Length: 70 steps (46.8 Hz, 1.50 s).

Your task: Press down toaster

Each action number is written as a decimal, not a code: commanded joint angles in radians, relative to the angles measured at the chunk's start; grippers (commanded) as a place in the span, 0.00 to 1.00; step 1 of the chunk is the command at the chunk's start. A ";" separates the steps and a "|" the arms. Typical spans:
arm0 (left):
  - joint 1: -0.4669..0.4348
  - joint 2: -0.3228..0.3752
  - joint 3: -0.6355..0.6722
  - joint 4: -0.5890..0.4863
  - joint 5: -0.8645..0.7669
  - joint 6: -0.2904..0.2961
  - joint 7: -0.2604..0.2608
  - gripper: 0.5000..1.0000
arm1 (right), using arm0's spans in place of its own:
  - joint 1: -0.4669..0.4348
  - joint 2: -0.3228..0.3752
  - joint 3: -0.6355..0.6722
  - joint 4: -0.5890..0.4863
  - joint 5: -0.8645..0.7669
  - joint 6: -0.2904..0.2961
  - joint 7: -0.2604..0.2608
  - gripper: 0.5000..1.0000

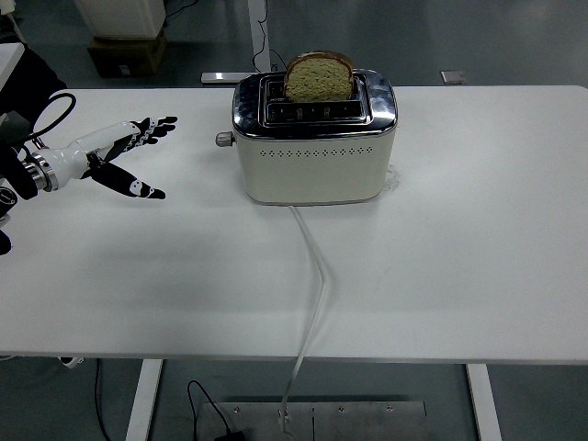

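Cream toaster (312, 147) sits mid-table w/ bread slice (319, 76) standing up in a slot. Left hand (115, 152), fingers spread, holds nothing, near its lever (222, 140). Come over lever, push straight down.

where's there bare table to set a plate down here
Most bare room is right of the toaster, out to the table's right edge. The near strip is free on both sides of the white cord. Left of the toaster is tighter: the left hand hovers there, fingers spread toward the lever knob.
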<state>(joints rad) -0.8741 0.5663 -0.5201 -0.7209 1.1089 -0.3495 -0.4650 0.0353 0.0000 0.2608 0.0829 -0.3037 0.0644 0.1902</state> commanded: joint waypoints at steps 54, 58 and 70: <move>-0.062 -0.013 0.095 -0.078 0.074 0.012 0.008 1.00 | 0.000 0.000 0.000 0.000 0.000 0.000 0.000 1.00; -0.069 -0.014 0.097 -0.078 0.072 0.012 0.009 1.00 | 0.000 0.000 0.000 0.000 0.000 0.000 0.000 1.00; -0.074 -0.025 0.106 -0.078 0.072 0.020 0.017 1.00 | 0.000 0.000 0.000 0.000 0.000 0.000 0.000 1.00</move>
<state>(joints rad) -0.9476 0.5456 -0.4150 -0.7993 1.1812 -0.3351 -0.4490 0.0353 0.0000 0.2608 0.0829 -0.3037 0.0644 0.1902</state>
